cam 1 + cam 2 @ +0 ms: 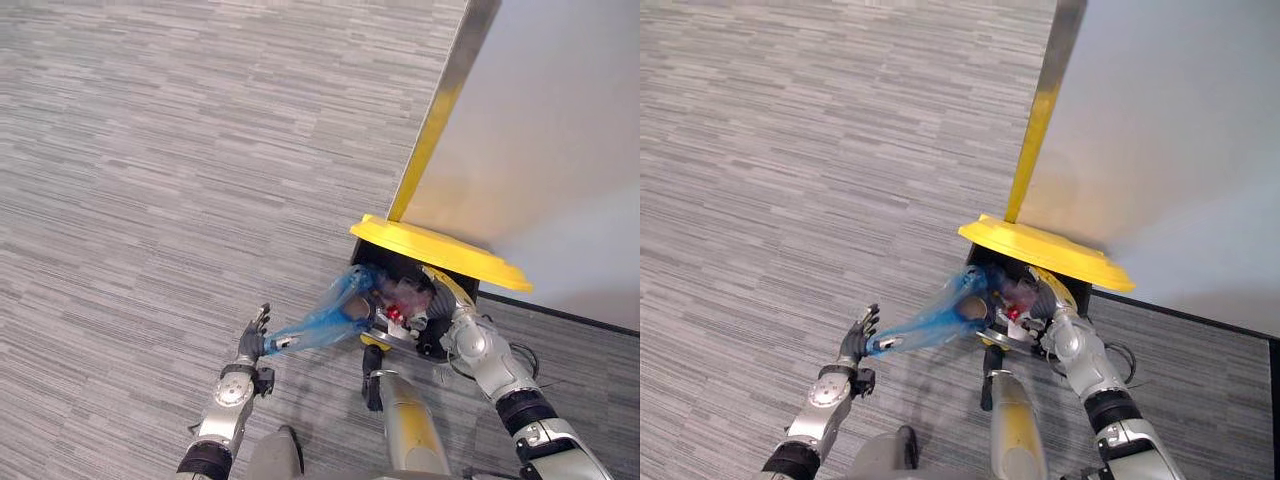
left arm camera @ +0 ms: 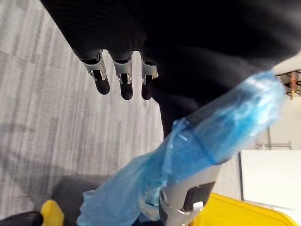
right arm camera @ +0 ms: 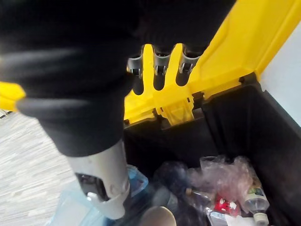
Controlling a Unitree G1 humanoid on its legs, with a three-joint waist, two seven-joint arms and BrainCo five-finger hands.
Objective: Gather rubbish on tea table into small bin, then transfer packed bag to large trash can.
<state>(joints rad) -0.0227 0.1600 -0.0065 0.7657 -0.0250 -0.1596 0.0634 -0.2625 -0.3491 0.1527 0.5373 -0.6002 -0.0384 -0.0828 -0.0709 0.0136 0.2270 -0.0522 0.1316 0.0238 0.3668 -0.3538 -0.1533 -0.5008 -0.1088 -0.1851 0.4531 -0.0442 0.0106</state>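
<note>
While feeding the blue rubbish bag (image 1: 320, 322) into the yellow-lidded trash can (image 3: 235, 122) at 4 o'clock, seems mid-transfer. Carries its tail over the thumb of the straight-fingered left hand (image 1: 252, 343), 7 o'clock; holds the right hand (image 3: 159, 75) spread above. Needs that thumb freed next.

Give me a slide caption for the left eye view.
Blue bag stretched from the left hand into the open yellow-lidded trash can.

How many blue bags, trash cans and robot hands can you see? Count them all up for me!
Blue bag: 1
Trash can, black with a yellow lid: 1
Robot hands: 2, the left hand and the right hand
Total: 4
</note>
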